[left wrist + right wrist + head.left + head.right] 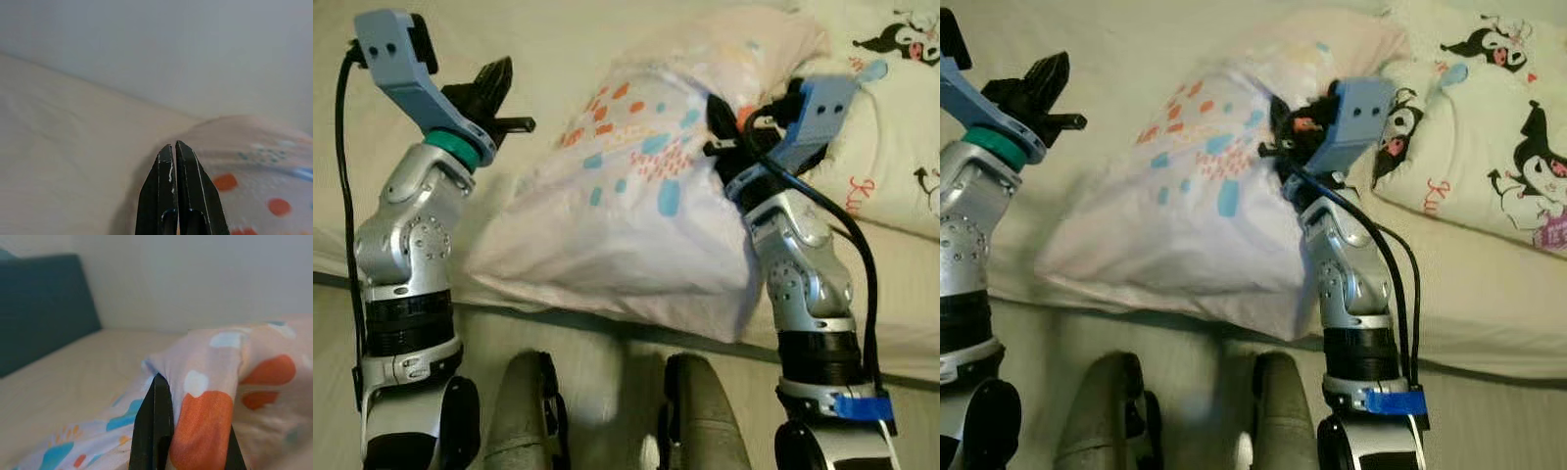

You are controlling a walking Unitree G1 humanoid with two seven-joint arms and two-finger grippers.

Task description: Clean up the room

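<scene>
Pillow [626, 215] in a white case with orange and blue blotches lies on the bed [558, 39] before me, its near end reaching the mattress edge and its far end rising toward the headboard side. From my left eye I see my right tool [744, 132] pushed into the pillow's right flank, its fingers buried in the fabric under the blue wrist block. My left tool [499, 98] hangs over the bare cream sheet just beside the pillow's left corner, apart from it. To the right lies a second pillow [891, 127] printed with black cartoon figures, next to the first one. Below the mattress edge my two grey legs [524, 411] stand close to the bed.

From my right eye the same scene shows; the right tool sits at the seam between the blotched pillow and the cartoon pillow.

From my left wrist, my left tool's fingers [188, 196] are pressed together with nothing between them, pointing across the cream sheet, with the pillow's orange dots just beside the tips.

From my right wrist, the black fingers [156, 431] are pinching a fold of the pillow case, an orange patch draped over one of them; a dark blue headboard [44, 308] stands at the far end of the bed
</scene>
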